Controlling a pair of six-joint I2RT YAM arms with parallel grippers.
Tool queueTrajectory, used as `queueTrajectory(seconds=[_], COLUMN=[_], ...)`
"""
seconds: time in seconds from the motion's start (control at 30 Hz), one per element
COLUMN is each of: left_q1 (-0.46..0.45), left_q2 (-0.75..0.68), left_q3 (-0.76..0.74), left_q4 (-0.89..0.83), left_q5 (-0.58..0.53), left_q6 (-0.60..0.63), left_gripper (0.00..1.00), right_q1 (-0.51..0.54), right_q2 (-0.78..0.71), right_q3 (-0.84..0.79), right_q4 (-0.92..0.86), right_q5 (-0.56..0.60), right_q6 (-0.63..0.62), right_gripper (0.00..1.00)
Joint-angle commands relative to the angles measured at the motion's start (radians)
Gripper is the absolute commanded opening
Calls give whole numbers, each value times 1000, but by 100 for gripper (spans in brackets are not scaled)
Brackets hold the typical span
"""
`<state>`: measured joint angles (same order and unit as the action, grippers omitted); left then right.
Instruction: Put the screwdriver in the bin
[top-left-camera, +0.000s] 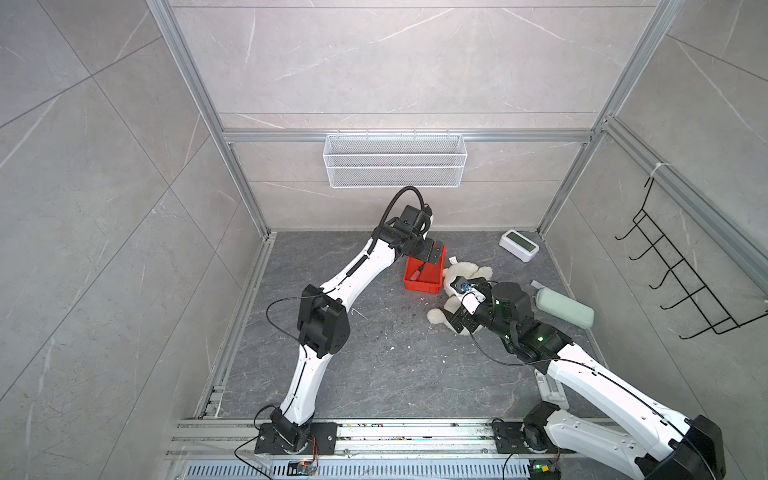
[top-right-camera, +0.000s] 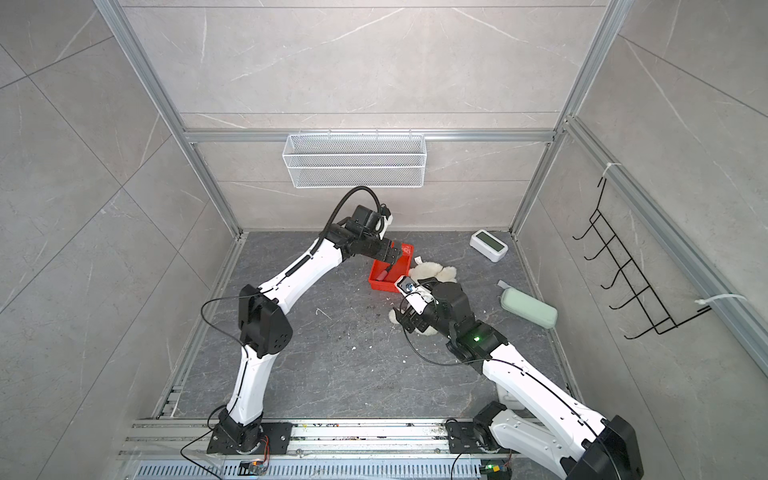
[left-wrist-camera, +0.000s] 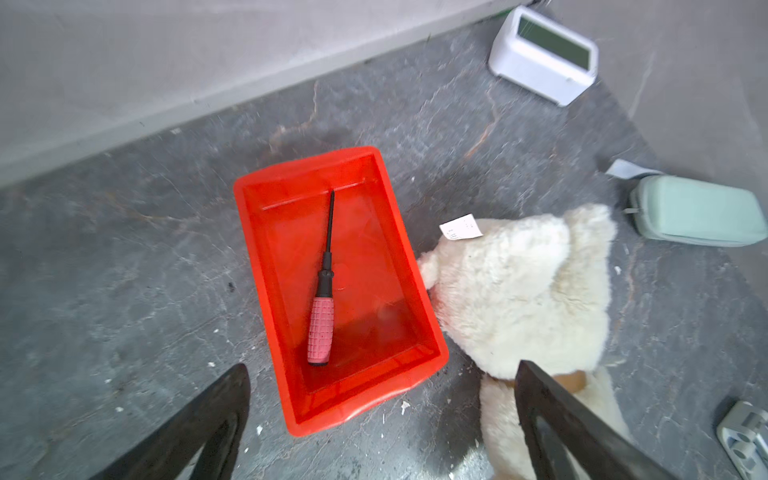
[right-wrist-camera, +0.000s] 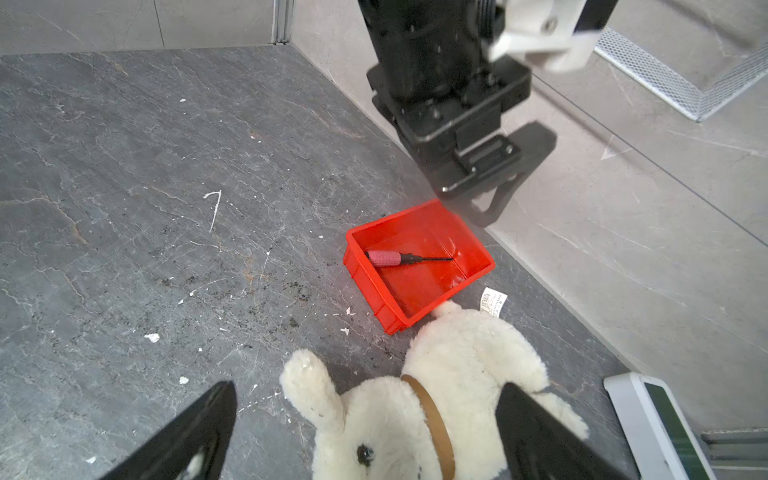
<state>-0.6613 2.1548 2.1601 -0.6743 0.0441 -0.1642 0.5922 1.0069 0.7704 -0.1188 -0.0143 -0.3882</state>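
Where the left wrist camera looks down, the left pincer (left-wrist-camera: 382, 365) hangs above the bin (left-wrist-camera: 370, 257), jaws wide apart, nothing between them.
- Bin: red, shallow, rectangular, resting on the grey desk (left-wrist-camera: 124, 270).
- Screwdriver (left-wrist-camera: 323, 286): lies flat on the bin's floor, along its length, ribbed pink-red handle at the end nearer the pincer, black shaft reaching almost to the opposite wall. Neither pincer touches it.
- Plush toy (left-wrist-camera: 511, 299): cream, just beside the bin, one paw touching a long side. A white tag (left-wrist-camera: 461, 229) sticks out of the toy near the bin.
- White clock (left-wrist-camera: 540, 62): well apart from the bin, past the toy.
- Pale green case (left-wrist-camera: 698, 212): on the far side of the toy from the bin.

Right wrist view.
- Right pincer (right-wrist-camera: 365, 386): jaws wide apart, holding nothing, over the plush toy, which wears a brown collar (right-wrist-camera: 432, 411).
- Bin: just past the toy and touching it, with the whole screwdriver inside its walls.
- Left pincer: above the bin's corner nearest the wall, clear of the rim.

Both top views.
- Left arm (top-left-camera: 357, 270): reaches to the bin; its pincer overlaps the end nearer the back wall (top-left-camera: 374, 199).
- Right arm (top-left-camera: 602, 382): bent over the toy.
- Wire basket (top-left-camera: 395, 160): white, hung on the back wall.
- Black hook rack (top-left-camera: 681, 270): on the side wall (top-left-camera: 706, 166).
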Motion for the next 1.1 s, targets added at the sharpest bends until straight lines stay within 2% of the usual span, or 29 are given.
queueTrajectory(seconds=[0.0, 0.23, 0.4, 0.53, 0.63, 0.77, 0.9, 1.0, 1.07], left_q1=[-5, -4, -2, 4, 27, 119, 232, 335, 417], left_q2=[-150, -461, -634, -749, -817, -901, -1028, -1137, -1203], left_q3=[-128, -547, -826, -1037, -1190, -1357, -1544, -1667, -1740], left_q4=[101, 347, 478, 591, 683, 731, 829, 879, 915], left_q5=[-50, -148, -293, -432, -465, -461, -458, -421, -388], left_q6=[37, 87, 149, 202, 257, 250, 253, 295, 306], left_gripper=[100, 100, 100, 100, 100, 100, 100, 100, 100], right_q1=[-9, -20, -49, -86, -110, -157, -199, -235, -256], right_q2=[-24, -33, -45, -76, -98, -116, -119, -102, -77], right_q3=[23, 2, -49, -116, -169, -252, -312, -356, -381], right_q4=[23, 85, 142, 224, 273, 361, 400, 454, 499], right_q5=[-11, -16, 21, 94, 179, 290, 338, 376, 442], right_q6=[32, 99, 168, 226, 239, 263, 258, 249, 274], right_gripper=[99, 99, 99, 99, 99, 99, 99, 99, 99])
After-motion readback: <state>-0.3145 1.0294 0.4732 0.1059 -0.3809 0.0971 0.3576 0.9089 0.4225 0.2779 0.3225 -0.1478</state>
